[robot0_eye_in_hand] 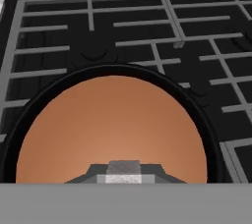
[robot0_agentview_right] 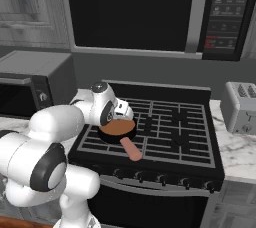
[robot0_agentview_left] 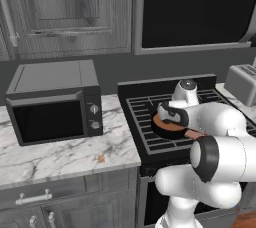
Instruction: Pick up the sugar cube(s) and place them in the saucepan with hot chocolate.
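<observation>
The pincer [robot0_eye_in_hand: 123, 169] hangs closed over the saucepan [robot0_eye_in_hand: 206, 134] (brown surface inside); a sugar cube [robot0_agentview_left: 101, 159] lies on the counter [robot0_agentview_left: 60, 152], well left of it.

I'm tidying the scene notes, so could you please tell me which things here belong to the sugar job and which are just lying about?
Belongs to the job:
- sugar cube, on the counter near its front edge
- saucepan, on the stove
- gripper, above the saucepan, jaws shut

Just lying about:
- microwave
- toaster
- stove
</observation>
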Robot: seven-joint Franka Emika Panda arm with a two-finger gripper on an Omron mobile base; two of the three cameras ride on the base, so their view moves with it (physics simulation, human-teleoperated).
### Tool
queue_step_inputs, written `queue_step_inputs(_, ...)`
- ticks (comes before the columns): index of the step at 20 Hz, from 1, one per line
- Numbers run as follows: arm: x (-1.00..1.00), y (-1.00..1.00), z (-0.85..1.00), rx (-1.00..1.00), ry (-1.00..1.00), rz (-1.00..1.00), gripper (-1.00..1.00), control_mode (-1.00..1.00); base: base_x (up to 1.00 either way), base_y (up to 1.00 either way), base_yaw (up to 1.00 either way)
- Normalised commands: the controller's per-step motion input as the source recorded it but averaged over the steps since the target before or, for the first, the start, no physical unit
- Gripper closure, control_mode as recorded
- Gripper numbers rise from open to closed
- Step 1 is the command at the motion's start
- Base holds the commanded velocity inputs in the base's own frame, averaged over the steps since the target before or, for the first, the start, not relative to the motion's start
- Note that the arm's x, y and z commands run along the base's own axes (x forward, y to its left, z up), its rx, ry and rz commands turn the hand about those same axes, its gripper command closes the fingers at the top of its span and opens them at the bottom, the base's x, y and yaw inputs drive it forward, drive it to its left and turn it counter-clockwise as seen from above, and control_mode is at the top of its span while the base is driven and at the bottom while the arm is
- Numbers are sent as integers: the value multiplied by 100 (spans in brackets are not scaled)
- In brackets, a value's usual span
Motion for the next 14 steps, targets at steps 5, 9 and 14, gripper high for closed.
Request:
queue_step_inputs(5, 11, -1, -20, 0, 0, 0, 100, -100, 0, 0, 0)
queue_step_inputs(9, 3, -2, -12, 2, 2, 0, 100, -100, 0, 0, 0)
queue_step_inputs(14, 0, 0, -6, 1, 1, 0, -100, -100, 0, 0, 0)
